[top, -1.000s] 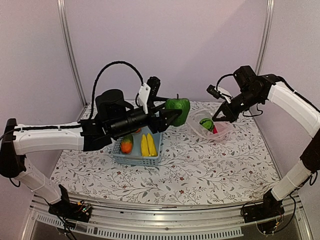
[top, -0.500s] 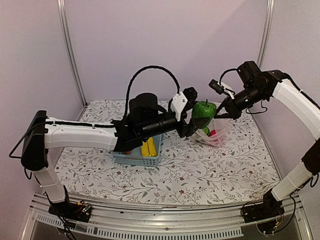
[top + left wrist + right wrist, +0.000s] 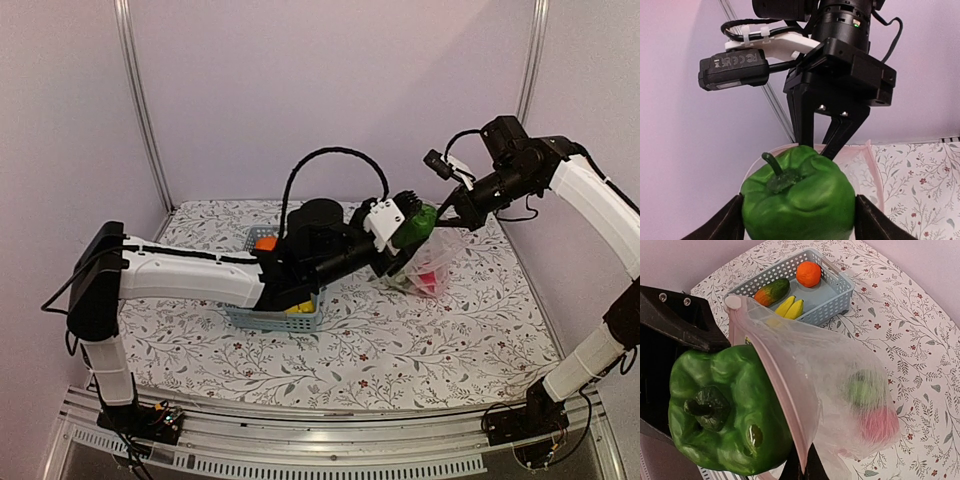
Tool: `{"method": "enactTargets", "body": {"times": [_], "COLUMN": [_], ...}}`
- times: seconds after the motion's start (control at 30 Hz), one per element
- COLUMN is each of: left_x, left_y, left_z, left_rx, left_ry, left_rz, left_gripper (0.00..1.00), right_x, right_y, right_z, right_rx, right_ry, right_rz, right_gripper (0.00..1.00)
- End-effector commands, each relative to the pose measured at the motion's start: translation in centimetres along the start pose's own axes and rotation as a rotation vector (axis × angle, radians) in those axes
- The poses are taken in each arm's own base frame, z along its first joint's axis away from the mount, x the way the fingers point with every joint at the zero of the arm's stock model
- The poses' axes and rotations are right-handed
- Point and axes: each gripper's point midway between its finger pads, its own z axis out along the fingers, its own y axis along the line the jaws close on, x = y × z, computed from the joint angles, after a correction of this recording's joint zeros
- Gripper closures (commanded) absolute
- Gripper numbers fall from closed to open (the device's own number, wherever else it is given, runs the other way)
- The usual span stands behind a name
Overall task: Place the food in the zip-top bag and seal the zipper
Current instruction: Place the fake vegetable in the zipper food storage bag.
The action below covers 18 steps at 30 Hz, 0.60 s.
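The basket point(image 3: 268, 318) is light-blue slatted plastic with a squared rim. It sits left of centre on the worktop point(image 3: 400, 345), which is covered in a floral cloth, and the left arm reaches across above it. In the basket lie two smooth yellow bananas point(image 3: 790, 307), a round orange point(image 3: 808, 273) and a long orange-green piece point(image 3: 771, 291). A wide band of cloth lies open between the basket's front wall and the worktop's near edge.

Just right of the basket, the left pincer point(image 3: 412, 228) stands wide, its two black fingers pressed to either flank of the pepper point(image 3: 797, 200). The pepper is a glossy, lobed green piece with a stubby stem. It hangs above the cloth at the mouth of the bag point(image 3: 840, 365), right at the zipper point(image 3: 790, 395), a pale pinkish strip along the rim.

The bag is thin, clear and crinkled, and its lower end rests on the cloth toward the back right. A green piece point(image 3: 862, 390) and a red piece point(image 3: 880, 424) show through it.

The right pincer point(image 3: 818, 148) comes in from above, closed tight on the bag's upper rim, and holds the mouth lifted. Right of the bag, cloth runs open to the worktop's edge, and the plain lilac wall stands near behind.
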Motion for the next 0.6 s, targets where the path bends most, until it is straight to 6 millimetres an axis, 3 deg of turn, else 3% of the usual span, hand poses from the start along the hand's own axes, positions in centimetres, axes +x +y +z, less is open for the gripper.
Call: {"method": "enactTargets", "body": {"times": [0.0, 0.13, 0.23, 0.43, 0.57], "left_x": [2.6, 3.3, 2.8, -0.1, -3.1], "left_y": [2.7, 3.2, 3.6, 4.5, 1.5], "left_z": [1.1, 1.0, 0.7, -0.7, -2.2], "left_rx": [-0.166, -0.208, -0.224, -0.246, -0.074], "left_ry": [0.092, 0.111, 0.107, 0.058, 0.006], "left_rz": [0.068, 0.087, 0.090, 0.086, 0.110], "left_gripper": [0.25, 0.18, 0.17, 0.16, 0.19], "right_x": [-0.8, -0.8, -0.8, -0.9, -0.9], "right_y": [2.8, 2.4, 1.9, 1.4, 1.1], "right_z": [-1.0, -1.0, -0.9, -0.7, -0.5], "right_rx": [-0.078, -0.060, -0.037, -0.017, -0.005], "right_ry": [-0.031, -0.029, -0.027, -0.022, -0.018], "right_rz": [-0.018, -0.016, -0.008, 0.005, 0.006], "right_gripper": [1.00, 1.00, 1.00, 1.00, 1.00]}}
